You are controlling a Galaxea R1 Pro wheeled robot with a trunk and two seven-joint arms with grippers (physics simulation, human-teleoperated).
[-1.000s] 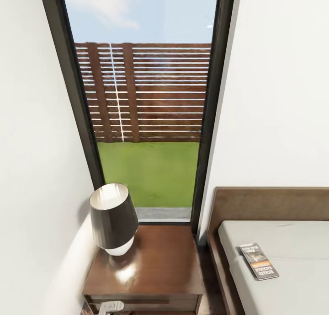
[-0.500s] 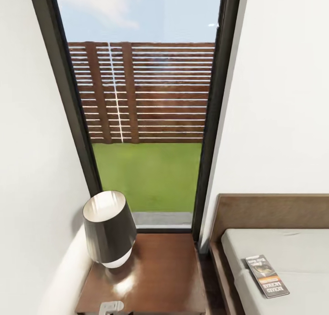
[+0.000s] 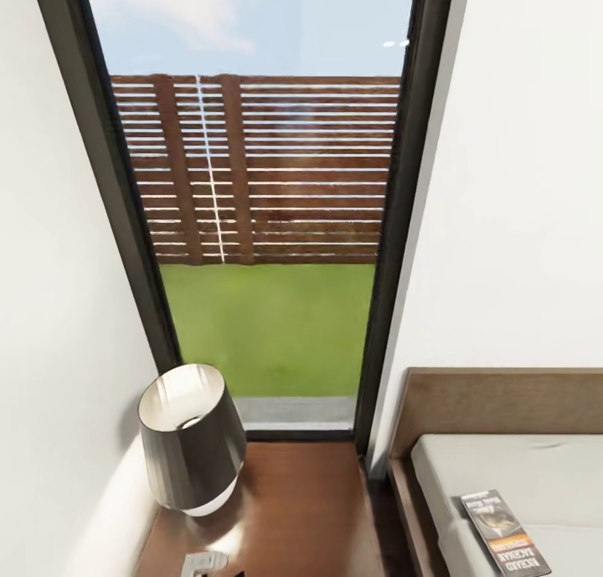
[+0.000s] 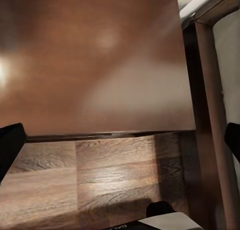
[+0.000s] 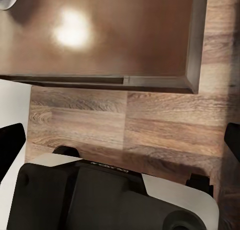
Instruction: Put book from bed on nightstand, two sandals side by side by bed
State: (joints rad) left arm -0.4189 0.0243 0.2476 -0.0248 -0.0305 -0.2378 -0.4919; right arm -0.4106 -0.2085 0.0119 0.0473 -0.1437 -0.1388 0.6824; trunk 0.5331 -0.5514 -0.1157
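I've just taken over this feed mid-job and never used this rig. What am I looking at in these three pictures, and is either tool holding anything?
It is a wheeled robot with two arms, in a simulation. The head camera faces a tall window. Below it are a nightstand carrying a lamp, and the bed with the book lying on the mattress near its edge.

The other two pictures come from cameras on each wrist, looking down along the tool's fingers. Both show the nightstand top and the wood floor. The dark tips at the picture edges are the left tool and right tool: both are spread wide with nothing between them.
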